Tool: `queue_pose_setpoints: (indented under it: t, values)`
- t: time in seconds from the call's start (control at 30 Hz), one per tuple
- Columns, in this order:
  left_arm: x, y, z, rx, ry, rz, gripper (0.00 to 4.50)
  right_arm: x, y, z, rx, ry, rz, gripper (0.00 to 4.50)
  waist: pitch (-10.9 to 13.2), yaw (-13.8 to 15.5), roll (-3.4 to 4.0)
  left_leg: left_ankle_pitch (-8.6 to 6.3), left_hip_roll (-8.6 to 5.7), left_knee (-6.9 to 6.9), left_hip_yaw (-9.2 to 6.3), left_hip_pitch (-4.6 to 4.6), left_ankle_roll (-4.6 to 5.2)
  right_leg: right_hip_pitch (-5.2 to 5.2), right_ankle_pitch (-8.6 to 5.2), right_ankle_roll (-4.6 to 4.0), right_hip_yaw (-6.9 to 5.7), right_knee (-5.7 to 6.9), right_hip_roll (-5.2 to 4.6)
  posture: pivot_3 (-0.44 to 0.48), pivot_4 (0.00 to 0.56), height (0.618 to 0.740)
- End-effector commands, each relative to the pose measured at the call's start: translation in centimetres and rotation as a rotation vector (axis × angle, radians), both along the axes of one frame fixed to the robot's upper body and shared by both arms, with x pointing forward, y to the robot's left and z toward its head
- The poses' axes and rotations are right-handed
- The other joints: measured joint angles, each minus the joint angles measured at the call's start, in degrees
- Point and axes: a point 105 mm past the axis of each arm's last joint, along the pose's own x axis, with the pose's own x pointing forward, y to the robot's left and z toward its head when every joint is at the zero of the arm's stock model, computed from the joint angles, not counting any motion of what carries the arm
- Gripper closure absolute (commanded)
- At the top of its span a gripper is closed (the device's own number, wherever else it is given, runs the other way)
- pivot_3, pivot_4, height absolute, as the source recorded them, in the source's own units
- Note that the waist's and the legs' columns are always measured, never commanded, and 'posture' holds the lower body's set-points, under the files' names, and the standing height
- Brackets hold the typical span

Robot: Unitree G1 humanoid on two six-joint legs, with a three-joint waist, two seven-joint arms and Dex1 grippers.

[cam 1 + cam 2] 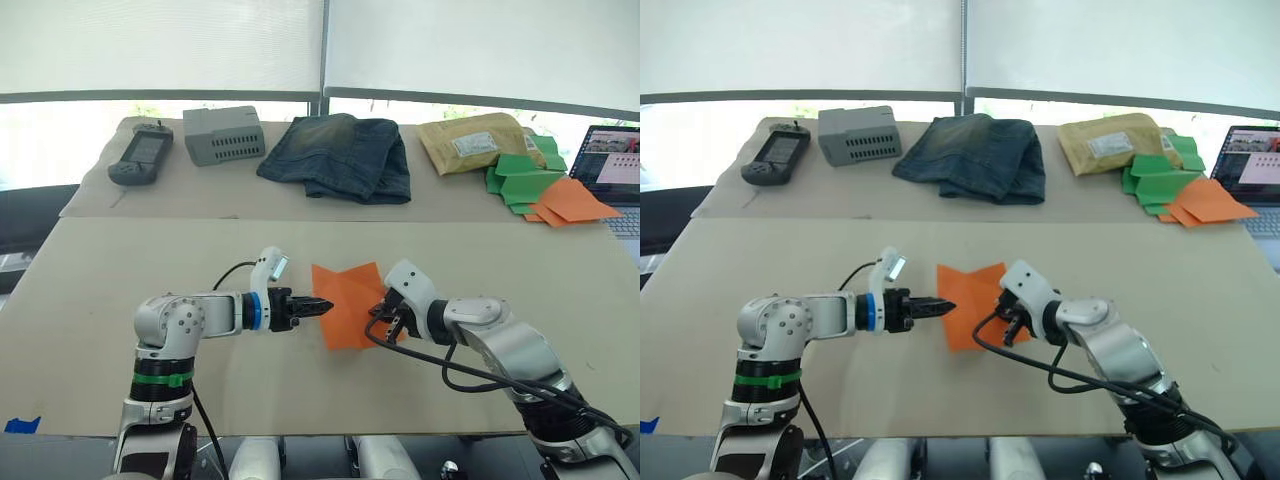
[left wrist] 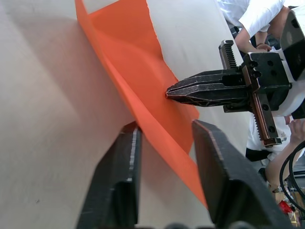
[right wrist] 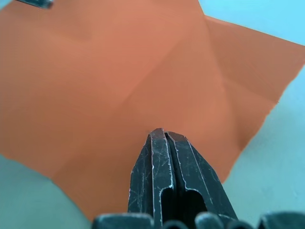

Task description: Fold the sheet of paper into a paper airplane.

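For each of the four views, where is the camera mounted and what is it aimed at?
Left eye and right eye: on the head, looking down over both arms at the sheet of paper on the table.
Left wrist: along the open left tool, paper edge between its fingers; right tool opposite.
Right wrist: along the shut right tool, pressing the paper.
All share the paper.

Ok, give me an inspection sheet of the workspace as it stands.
Surface: tan table, bare in front.
Job's things: orange sheet of paper, creased, one edge lifted.
Clutter: pile of green and orange papers, jeans, padded envelope, grey box, handheld device, laptop along the far side.
Grippers: left gripper open around the paper's edge; right gripper shut, tip on the paper.
Cables: black cable looping off the right arm.
Surroundings: window blinds.
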Motion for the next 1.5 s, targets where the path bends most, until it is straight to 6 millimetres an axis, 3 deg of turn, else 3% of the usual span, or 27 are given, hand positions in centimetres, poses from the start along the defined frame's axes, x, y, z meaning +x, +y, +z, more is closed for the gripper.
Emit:
queue_pose_setpoints:
  t: [0.03, 0.07, 0.5, 0.83, 0.87, 1.1, 1.27, 1.4, 1.5]
  values:
    - [0.2, 0.0, 0.9, -0.005, -0.021, -0.006, 4.24, 0.1, 0.2, 1.9, 0.016, -0.065, 0.015, 4.5, 0.0, -0.1, 0.0, 0.0, 0.0, 0.0, 0.0, 0.0, 0.0, 0.0, 0.0, 0.0, 0.0, 0.0, 0.0, 0.0, 0.15, 0.728]
    - [0.2, 0.2, 0.8, -0.004, -0.015, -0.007, 4.45, 0.1, 0.3, 2.1, 0.023, -0.071, 0.017, 4.5, 0.0, -0.1, 0.0, 0.0, 0.02, 0.0, 0.0, 0.0, 0.0, 0.0, 0.0, 0.0, 0.0, 0.0, 0.02, 0.0, 0.15, 0.728]
    - [0.2, 3.3, 0.6, 0.07, -0.002, -0.022, 4.45, -1.2, 2.7, 3.9, 0.12, -0.082, 0.1, 4.5, 0.0, 0.1, -0.02, 0.0, -0.01, -0.02, 0.0, -0.04, 0.0, -0.06, -0.01, -0.01, -0.01, -0.01, -0.04, 0.0, 0.15, 0.728]
    - [1.5, 4.2, -0.1, 0.136, -0.024, 0.037, 4.45, -1.0, 3.6, 1.5, 0.087, -0.078, 0.1, 4.5, 0.0, 0.1, -0.02, 0.03, -0.02, -0.01, 0.01, -0.41, -0.04, -0.48, 0.0, -0.02, 0.0, 0.09, -0.03, 0.0, 0.15, 0.728]
    - [1.5, 4.2, 0.0, 0.135, -0.027, 0.038, 3.92, -0.9, 3.5, 1.5, 0.087, -0.082, 0.095, 4.5, 0.0, 0.1, -0.02, 0.03, -0.03, -0.01, 0.01, -0.46, -0.04, -0.54, 0.01, -0.03, 0.01, 0.1, -0.04, 0.0, 0.15, 0.728]
    - [2.2, 6.4, 1.2, 0.148, -0.068, 0.098, 1.62, -0.5, 3.1, 1.0, 0.079, -0.081, 0.092, 4.5, 0.0, 0.0, -0.02, 0.03, 0.0, 0.0, 0.0, -0.51, -0.04, -0.59, 0.01, -0.02, 0.0, 0.11, -0.02, 0.0, 0.15, 0.728]
    - [5.2, 8.7, 5.6, 0.113, -0.313, 0.269, 0.02, -0.7, 3.0, 0.1, 0.065, -0.054, 0.098, 4.5, 0.0, 0.2, -0.05, 0.04, 0.01, 0.02, 0.0, -0.5, -0.04, -0.58, 0.02, -0.03, -0.01, 0.13, -0.02, 0.0, 0.15, 0.728]
    - [4.3, 5.7, 9.9, -0.049, -0.489, 0.158, 0.02, -0.7, 2.9, -0.6, 0.06, -0.036, 0.106, 4.5, 0.1, 1.0, -0.13, 0.04, -0.05, 0.03, 0.0, -0.51, -0.04, -0.55, 0.03, -0.03, -0.02, 0.12, -0.09, 0.0, 0.15, 0.728]
    - [2.0, 2.8, 10.7, -0.103, -0.516, -0.018, 0.02, -0.6, 2.7, -0.8, 0.05, -0.034, 0.106, 4.5, 0.1, 1.6, -0.35, 0.04, -0.03, 0.24, -0.01, -0.64, -0.05, -0.56, 0.08, 0.02, -0.05, 0.12, -0.09, 0.0, 0.15, 0.728]
